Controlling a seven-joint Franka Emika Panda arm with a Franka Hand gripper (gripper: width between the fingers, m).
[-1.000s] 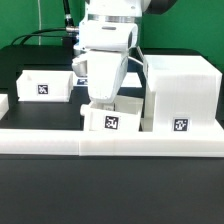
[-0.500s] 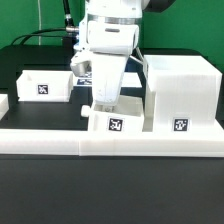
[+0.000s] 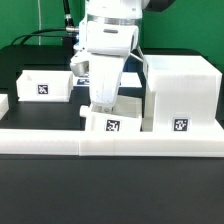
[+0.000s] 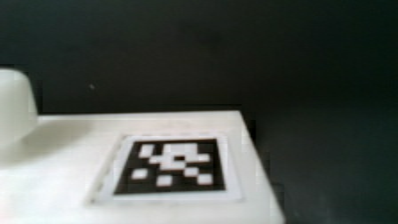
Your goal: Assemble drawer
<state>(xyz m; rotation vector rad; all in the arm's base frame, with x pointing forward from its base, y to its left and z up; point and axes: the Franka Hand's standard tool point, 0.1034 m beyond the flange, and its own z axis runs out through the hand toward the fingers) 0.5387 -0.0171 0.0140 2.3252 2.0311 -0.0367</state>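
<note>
Just beside the housing [image 3: 180, 92], the gripper [image 3: 99, 105] is at the small box [image 3: 113, 124]; whether pinching, cannot tell.

You can't see the gripper's [image 3: 100, 104] fingertips; the arm [image 3: 108, 45] and the near box [image 3: 112, 123] hide them. Your wrist view is blurred: the tag [image 4: 173, 165] looks soft, and the edge cuts off a white shape [image 4: 11, 105].

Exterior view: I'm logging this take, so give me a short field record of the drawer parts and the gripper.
housing: upright, at the exterior view's right, tag facing camera
lone box: lying flat, at the exterior view's left, apart from the rest
middle box: tilted, beside housing, under gripper
gripper: down at middle box, fingertips hidden, grip unclear
rail: runs across the front
</note>
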